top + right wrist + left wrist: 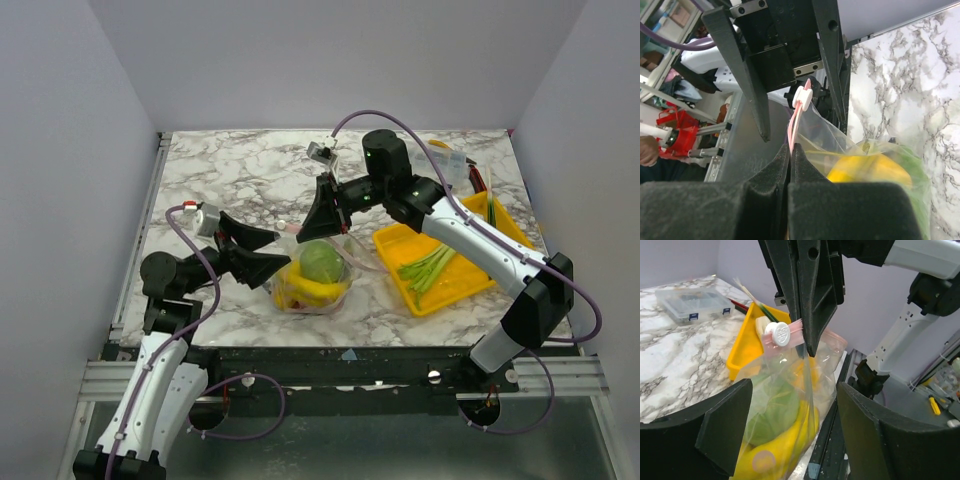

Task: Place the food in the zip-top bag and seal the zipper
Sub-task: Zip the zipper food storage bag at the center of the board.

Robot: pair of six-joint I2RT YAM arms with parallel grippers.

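Top external shows one zip-top bag (pixel 286 296) holding one green fruit (pixel 320 262).

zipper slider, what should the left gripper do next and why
Probably close the left gripper on the white slider: its jaws stand open either side of it, the right gripper is shut on the pink zipper beside it, and the food sits inside the zip-top bag.
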